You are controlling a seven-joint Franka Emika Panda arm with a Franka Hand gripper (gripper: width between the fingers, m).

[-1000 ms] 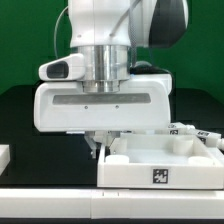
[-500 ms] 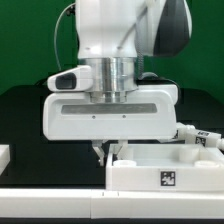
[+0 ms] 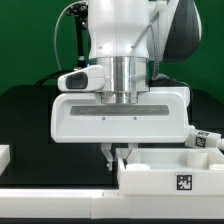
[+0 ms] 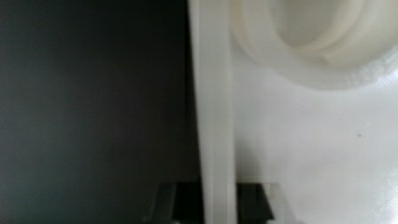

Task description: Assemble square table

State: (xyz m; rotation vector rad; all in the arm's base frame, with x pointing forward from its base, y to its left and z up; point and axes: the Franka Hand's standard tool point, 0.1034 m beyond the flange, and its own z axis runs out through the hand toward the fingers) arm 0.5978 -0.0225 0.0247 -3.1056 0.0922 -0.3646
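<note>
Black bench (image 3: 35,125), green wall (image 3: 30,40) behind. Hung straight down, clamped gripper (image 3: 117,159) narrow, seemingly onto rim of the square tray (image 3: 150,178).

Bright, even light overexposes the white square tray (image 4: 302,130) in the wrist view, blurred soft right at the gripper (image 4: 215,198); beside the gripper the black surface (image 3: 30,110) looks dim, matte, glare-free.

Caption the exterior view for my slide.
Robot pincer shut on the rim of the white square tray.
</note>
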